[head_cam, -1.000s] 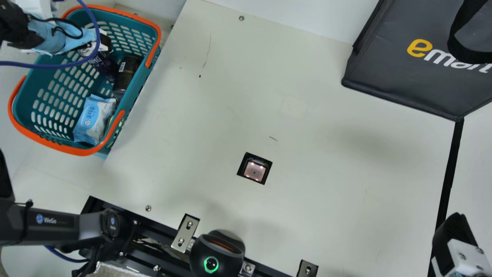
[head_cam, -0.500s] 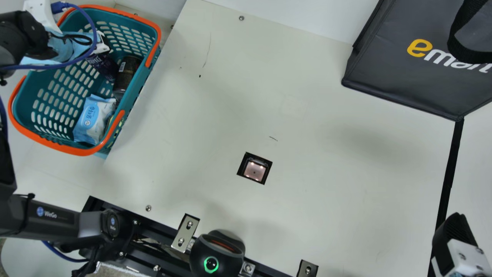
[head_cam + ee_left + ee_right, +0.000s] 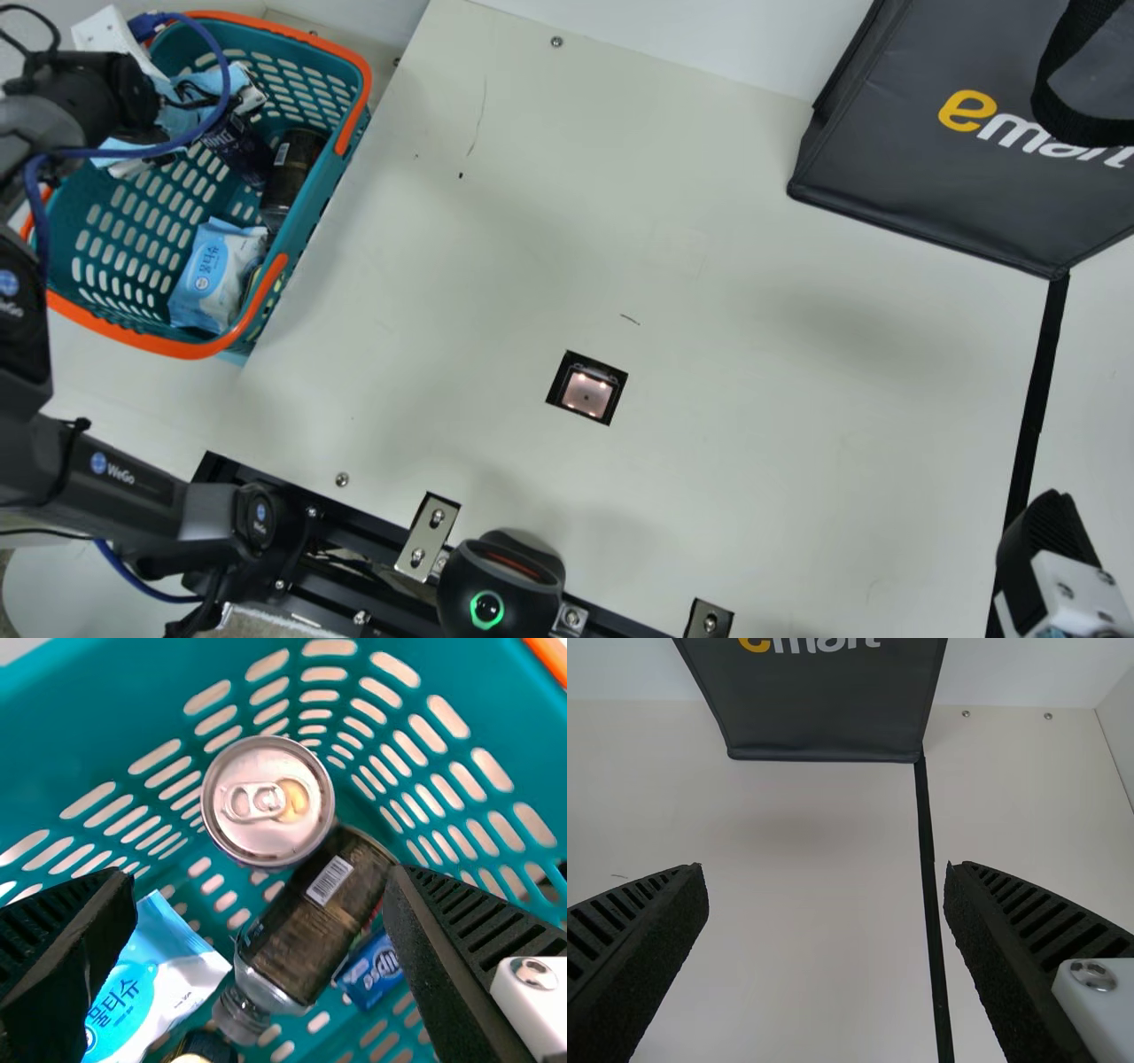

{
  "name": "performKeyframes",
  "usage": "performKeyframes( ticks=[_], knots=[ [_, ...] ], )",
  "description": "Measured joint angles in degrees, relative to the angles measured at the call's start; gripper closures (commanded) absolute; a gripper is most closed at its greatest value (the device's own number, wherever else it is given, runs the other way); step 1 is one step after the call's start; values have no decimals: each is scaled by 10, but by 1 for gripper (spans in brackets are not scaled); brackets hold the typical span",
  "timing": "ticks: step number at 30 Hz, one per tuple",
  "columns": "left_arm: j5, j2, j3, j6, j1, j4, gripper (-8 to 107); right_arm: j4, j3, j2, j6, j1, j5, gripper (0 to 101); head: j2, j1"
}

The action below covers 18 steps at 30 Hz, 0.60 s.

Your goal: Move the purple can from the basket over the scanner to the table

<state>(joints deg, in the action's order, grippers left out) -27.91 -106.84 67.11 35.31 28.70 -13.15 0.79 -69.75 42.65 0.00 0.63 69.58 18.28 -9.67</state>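
In the main view my left gripper (image 3: 199,97), its mount wrapped in light blue, is over the far part of the teal basket (image 3: 204,348). Just beside it the dark purple can (image 3: 239,152) stands inside the basket. The left wrist view shows the can (image 3: 267,801) from above, its silver lid uppermost, beyond the parted fingers of my left gripper (image 3: 261,895), which hold nothing. The square scanner window (image 3: 586,392) is lit in the tabletop. At the main view's lower right is my right gripper (image 3: 1045,532); in its wrist view the right gripper (image 3: 827,877) is open over bare table.
A dark bottle (image 3: 306,917), a blue-white wipes pack (image 3: 142,988) and a small blue packet (image 3: 370,973) lie near the can in the basket. A dark grey bag (image 3: 930,168) stands at the table's far right. A black round device (image 3: 500,580) sits at the near edge.
My left arm has moved a little rightward in the main view, its wrist turning and its forearm shifting over the basket's left rim. The right arm and the basket's contents have stayed still.
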Motion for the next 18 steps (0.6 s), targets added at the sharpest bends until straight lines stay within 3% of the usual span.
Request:
performKeyframes(
  ticks=[18],
  knots=[
    [4, -77, 48, 219, -20, -133, 9, 0, 0, 0, 0, 0, -1, 6, 0, 0]
  ],
)
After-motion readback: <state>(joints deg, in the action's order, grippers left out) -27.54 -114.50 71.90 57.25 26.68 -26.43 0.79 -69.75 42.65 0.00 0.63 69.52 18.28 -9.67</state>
